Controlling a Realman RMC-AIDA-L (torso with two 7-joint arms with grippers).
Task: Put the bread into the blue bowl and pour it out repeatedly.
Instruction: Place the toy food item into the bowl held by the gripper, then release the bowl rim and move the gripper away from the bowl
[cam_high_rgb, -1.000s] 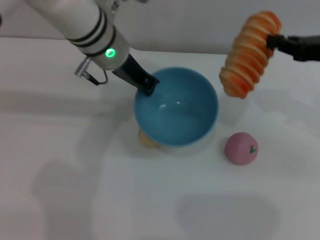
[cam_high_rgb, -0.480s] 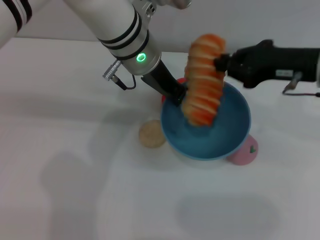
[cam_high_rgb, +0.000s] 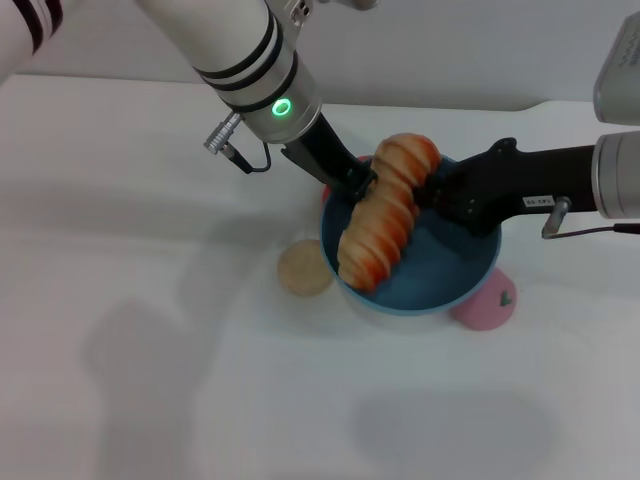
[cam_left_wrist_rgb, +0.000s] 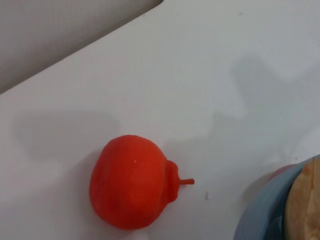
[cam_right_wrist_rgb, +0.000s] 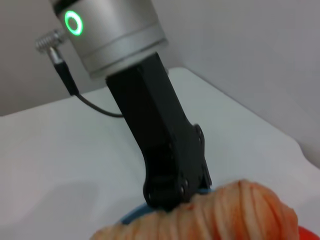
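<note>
Head view: The blue bowl (cam_high_rgb: 440, 285) is held above the white counter (cam_high_rgb: 150, 380). The left end effector (cam_high_rgb: 352, 183) is clamped on its rim at about 10 o'clock. The right end effector (cam_high_rgb: 430, 192) reaches in from 3 o'clock and grasps the bread (cam_high_rgb: 385, 225) at its upper end. The loaf lies tilted, its lower end inside the near-left rim at about 8 o'clock. A small beige ball (cam_high_rgb: 303, 268) lies just beside the bowl at 9 o'clock; a pink ball (cam_high_rgb: 487, 303) touches it at 5 o'clock.

Risk: if released now, the loaf may tip over the rim onto the counter, since its low end is close to the rim. The two end effectors are close together; contact is possible on withdrawal.

Left wrist view: A red toy fruit (cam_left_wrist_rgb: 132, 181) lies on the counter near the bowl's outer wall. The bowl could knock it when tilted.

Right wrist view: The left end effector (cam_right_wrist_rgb: 172, 192) sits touching or just beside the bread (cam_right_wrist_rgb: 225, 212), confirming tight clearance. The right arm's own fingers are not shown here.
</note>
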